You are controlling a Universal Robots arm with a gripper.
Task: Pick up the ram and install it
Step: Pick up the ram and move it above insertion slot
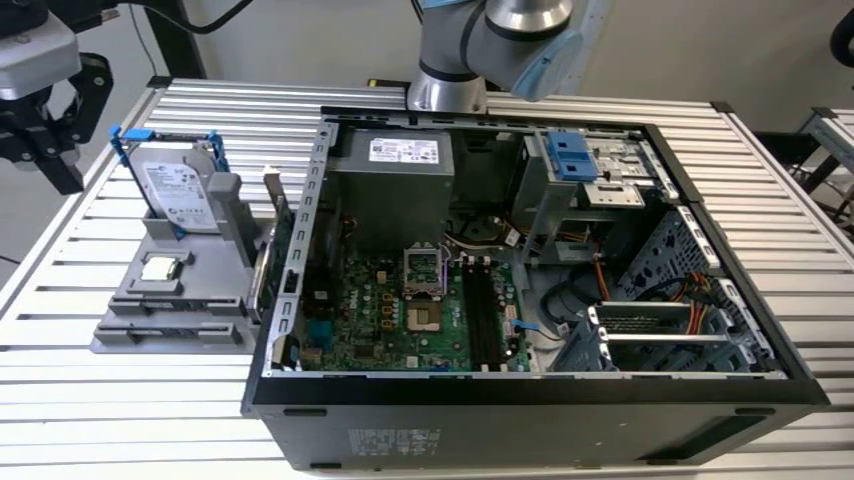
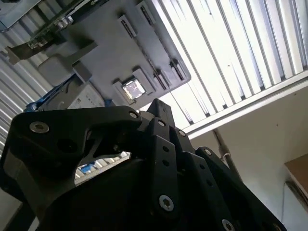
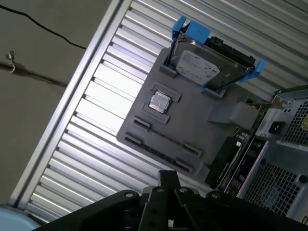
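Note:
In the exterior view my gripper (image 1: 38, 160) hangs at the far left, beyond the table's edge and above table height. Its black fingers (image 1: 63, 160) are closed with nothing between them. The grey holder (image 1: 134, 330) lies on the table beside it, and both wrist views look down on it past the gripper's black links (image 3: 163, 207). A thin dark line (image 3: 166, 137) runs between two clip pairs on the holder; I cannot tell whether it is the ram. The motherboard's black slots (image 1: 481, 310) lie inside the open computer case (image 1: 534, 400).
On the holder stand a silver hard drive in a blue frame (image 1: 171, 185), a small square silver chip (image 1: 162, 268) and an upright card (image 1: 283, 235) against the case wall. The arm's base (image 1: 447, 90) rises behind the case. Slatted metal tabletop (image 1: 80, 400) surrounds everything.

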